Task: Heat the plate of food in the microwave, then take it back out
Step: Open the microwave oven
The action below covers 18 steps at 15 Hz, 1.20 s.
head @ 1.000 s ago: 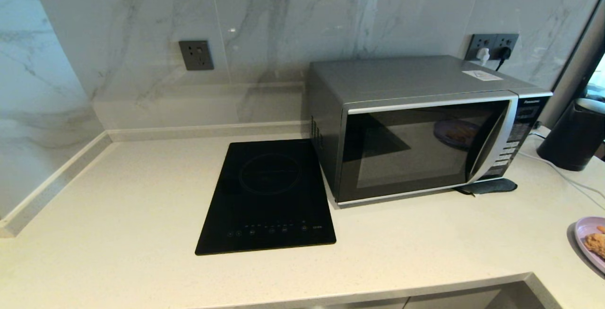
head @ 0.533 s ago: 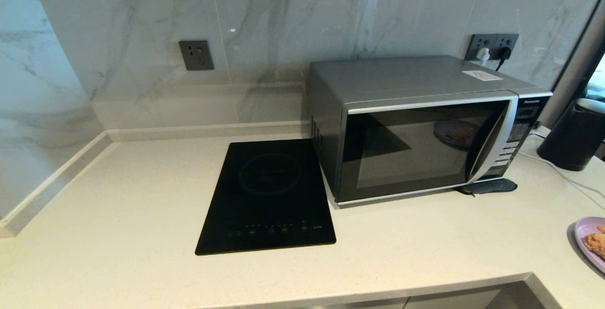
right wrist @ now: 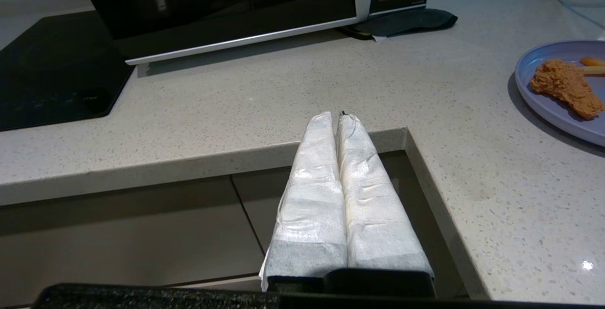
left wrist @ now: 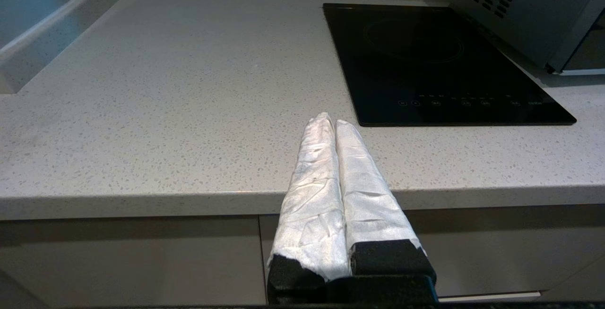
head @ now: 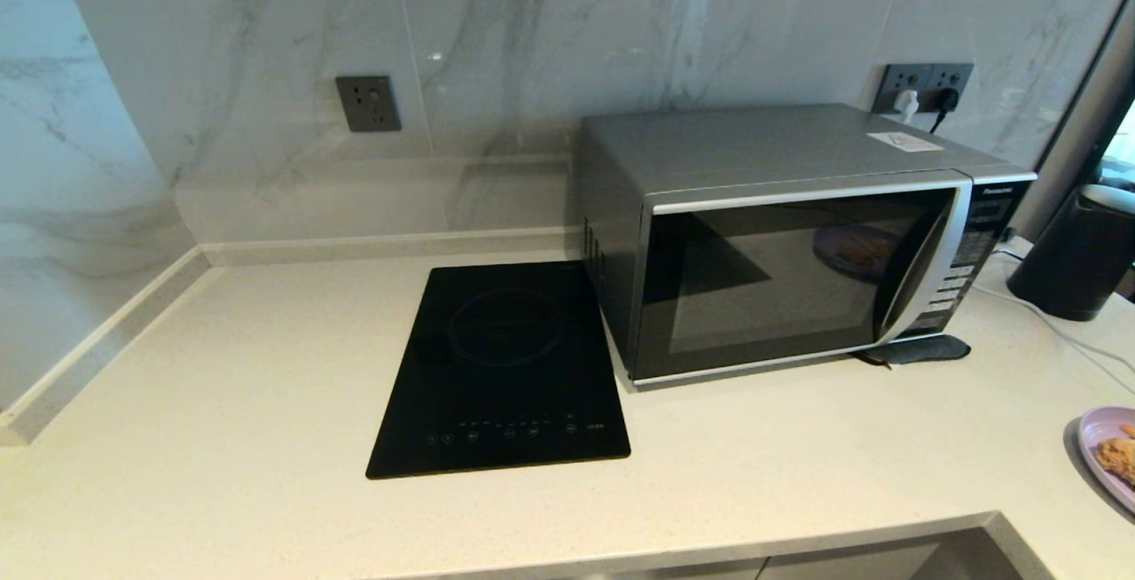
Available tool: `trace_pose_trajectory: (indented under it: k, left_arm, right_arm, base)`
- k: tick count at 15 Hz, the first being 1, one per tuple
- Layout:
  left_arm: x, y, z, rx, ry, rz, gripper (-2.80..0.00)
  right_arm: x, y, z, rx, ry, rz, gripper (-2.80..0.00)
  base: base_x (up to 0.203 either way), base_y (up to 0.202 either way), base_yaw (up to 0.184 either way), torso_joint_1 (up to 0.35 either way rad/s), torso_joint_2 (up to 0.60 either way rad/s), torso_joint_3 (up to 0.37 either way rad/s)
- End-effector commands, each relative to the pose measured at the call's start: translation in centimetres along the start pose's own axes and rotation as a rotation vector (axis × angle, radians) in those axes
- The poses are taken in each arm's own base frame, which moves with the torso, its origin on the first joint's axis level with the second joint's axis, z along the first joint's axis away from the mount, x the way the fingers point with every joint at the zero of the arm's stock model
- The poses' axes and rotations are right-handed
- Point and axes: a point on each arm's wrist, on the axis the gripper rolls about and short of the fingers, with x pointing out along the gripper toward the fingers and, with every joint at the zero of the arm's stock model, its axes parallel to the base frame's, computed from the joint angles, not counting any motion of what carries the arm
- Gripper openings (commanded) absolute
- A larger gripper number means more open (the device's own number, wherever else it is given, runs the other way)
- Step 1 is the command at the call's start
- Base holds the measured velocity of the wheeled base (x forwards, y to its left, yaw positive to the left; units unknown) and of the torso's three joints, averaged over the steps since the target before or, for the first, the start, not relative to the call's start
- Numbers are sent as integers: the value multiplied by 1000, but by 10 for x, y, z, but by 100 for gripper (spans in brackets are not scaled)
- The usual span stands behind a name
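Task not started: microwave (head: 780, 243) door shut, plate of food (right wrist: 565, 87) on the worktop (head: 222, 367) to the right of it, well apart. Left gripper (left wrist: 329, 122) and right gripper (right wrist: 334, 121) parked off the front edge, fingers pressed together, empty. Next move likely: open the door by its handle (head: 913, 270). Nothing differs from a second ago.

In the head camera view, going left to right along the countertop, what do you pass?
Black induction hob → microwave → dark cloth under its right front corner → black kettle → plate of food at the right edge.
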Motion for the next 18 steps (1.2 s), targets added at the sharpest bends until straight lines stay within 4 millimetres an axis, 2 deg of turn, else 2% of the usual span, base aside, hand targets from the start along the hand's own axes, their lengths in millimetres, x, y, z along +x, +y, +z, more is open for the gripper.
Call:
trace_pose_trajectory:
  k: [1,4,6,8,11,13,16,18]
  left_arm:
    - [0,0,0,0,0,1,-280]
    - [0,0,0,0,0,1,-280]
    - [0,0,0,-1,0,1,-280]
    - [0,0,0,0,0,1,-280]
    - [0,0,0,0,0,1,-280]
    - [0,0,0,-1,0,1,-280]
    - [0,0,0,0,0,1,-280]
    - [0,0,0,-1,0,1,-280]
  right_arm:
    - [0,0,0,1,3,-3,-280]
    - [-1,1,6,0,-4,-7,-280]
    - [1,5,35,8,-1,-27,-280]
    - [10,11,78,31,0,-57,-280]
    - [40,20,128,37,40,-90,-280]
    - [67,25,157,20,68,-114,-280]
    - [109,28,180,-76,98,-209,-280]
    - [135,28,184,-164,104,-319,-280]
  base:
    - [0,0,0,0,0,0]
    - [0,0,0,0,0,0]
    - [0,0,0,0,0,0]
    - [0,0,0,0,0,0]
    - [0,0,0,0,0,0]
    - [0,0,0,0,0,0]
    - [0,0,0,0,0,0]
    - [0,0,0,0,0,0]
